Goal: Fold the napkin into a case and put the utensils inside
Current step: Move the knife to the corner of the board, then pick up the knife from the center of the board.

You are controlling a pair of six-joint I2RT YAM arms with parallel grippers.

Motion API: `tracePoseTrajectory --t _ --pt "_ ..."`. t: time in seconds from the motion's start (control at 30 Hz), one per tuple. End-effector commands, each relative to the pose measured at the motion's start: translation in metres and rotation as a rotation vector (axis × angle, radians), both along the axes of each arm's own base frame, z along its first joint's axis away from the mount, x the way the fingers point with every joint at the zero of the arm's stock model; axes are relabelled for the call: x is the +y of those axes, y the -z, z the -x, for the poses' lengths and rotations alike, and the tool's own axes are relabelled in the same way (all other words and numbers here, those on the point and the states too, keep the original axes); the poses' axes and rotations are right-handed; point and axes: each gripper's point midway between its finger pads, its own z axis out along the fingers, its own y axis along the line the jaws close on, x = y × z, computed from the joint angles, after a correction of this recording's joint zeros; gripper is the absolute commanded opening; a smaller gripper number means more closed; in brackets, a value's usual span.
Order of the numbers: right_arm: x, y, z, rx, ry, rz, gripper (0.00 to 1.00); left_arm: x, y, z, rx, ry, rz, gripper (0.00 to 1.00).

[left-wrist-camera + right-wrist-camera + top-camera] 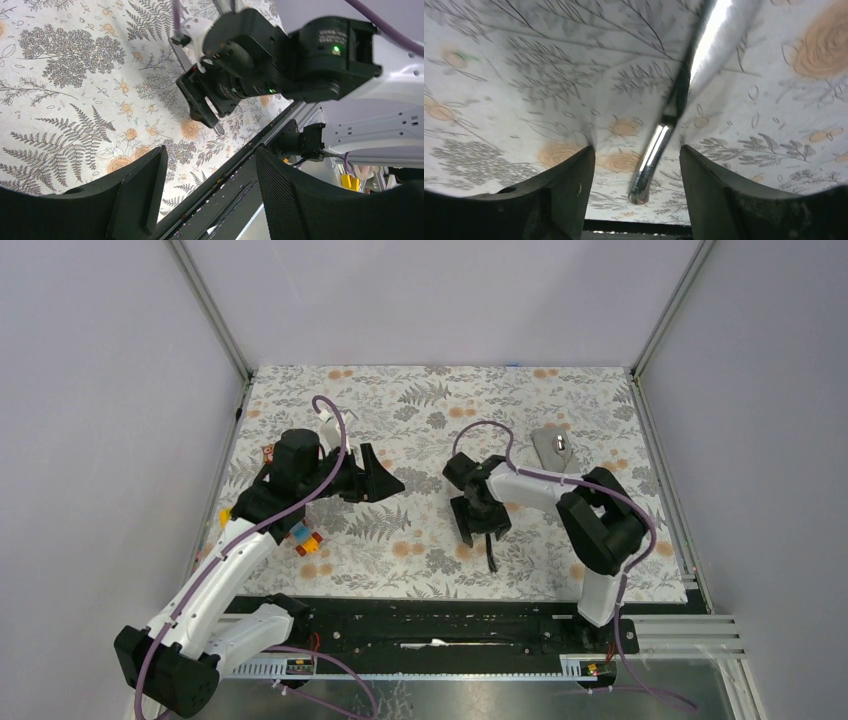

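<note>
Cutlery piece (651, 160) lies on the floral cloth (499, 75) between the spread fingers (569, 200) of the right pincer (636, 150). Slim, stiff, slick steel; mid-handle looks the surest hold. Left pincer (210, 152) spread, empty; napkin (545, 452) far right.

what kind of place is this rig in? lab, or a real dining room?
Likely a lab robot cell: plain grey wall panels on aluminium posts enclose the workspace, the left arm and right arm are bolted to a black rail at the near edge, and the floral tablecloth looks like staging.
</note>
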Motion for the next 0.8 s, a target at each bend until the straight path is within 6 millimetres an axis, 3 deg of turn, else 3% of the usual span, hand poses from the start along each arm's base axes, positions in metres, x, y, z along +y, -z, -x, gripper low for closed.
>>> tracePoseTrajectory --t 0.0,0.13,0.57,0.77 --pt "0.008 0.002 -0.023 0.016 0.04 0.035 0.67 -0.001 -0.017 -0.002 -0.063 0.004 0.036 0.7" --pt "0.014 0.008 -0.024 0.045 0.065 0.021 0.59 0.004 -0.017 0.001 -0.067 -0.003 0.013 0.7" --pt "-0.009 0.03 -0.001 0.197 0.054 0.021 0.44 0.006 -0.012 0.005 -0.065 -0.003 0.009 0.7" --pt "-0.022 0.03 -0.019 0.133 0.047 0.132 0.36 0.006 -0.012 0.005 -0.068 -0.008 0.013 0.7"
